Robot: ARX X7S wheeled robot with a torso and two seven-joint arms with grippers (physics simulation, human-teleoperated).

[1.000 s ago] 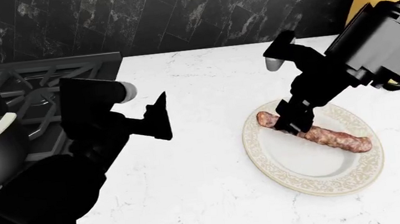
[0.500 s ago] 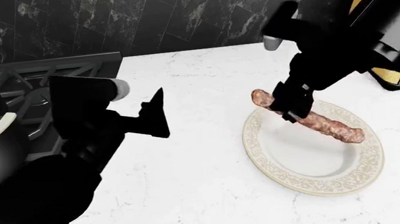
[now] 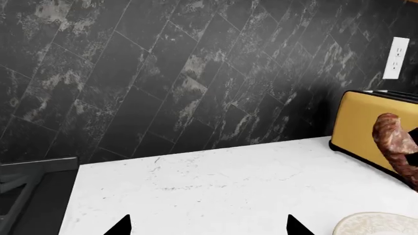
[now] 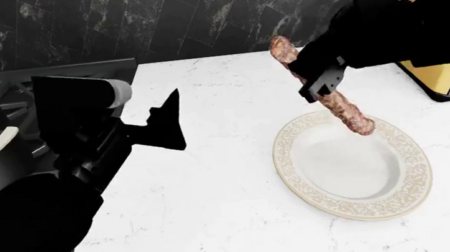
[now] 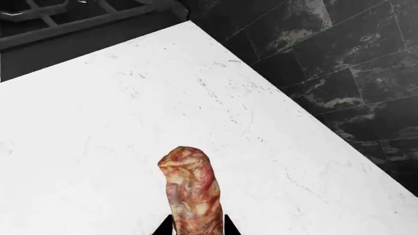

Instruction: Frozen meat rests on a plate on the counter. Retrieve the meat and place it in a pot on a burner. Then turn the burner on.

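Note:
The meat (image 4: 351, 114), a mottled reddish-brown sausage, hangs tilted in the air over the far edge of the cream patterned plate (image 4: 285, 157) on the white counter (image 4: 216, 202). My right gripper (image 4: 320, 84) is shut on it near its upper half. In the right wrist view the meat (image 5: 189, 191) sticks out from between the black fingers of the right gripper (image 5: 194, 229). My left gripper (image 4: 170, 122) hovers open over the counter between stove and plate; the left wrist view shows the left gripper (image 3: 209, 227) empty. The grey pot (image 4: 7, 164) stands at far left on the stove grate (image 4: 37, 92); the burner under it is hidden.
A yellow toaster (image 4: 446, 77) stands at the back right of the counter, close behind my right arm. A dark tiled wall (image 4: 155, 20) runs along the back, with a white outlet (image 3: 396, 58) above the toaster. My left arm covers the counter's front left.
My right gripper has lifted the meat off the plate and carried it up and toward the back wall, its free end swinging down. The left arm has shifted only slightly.

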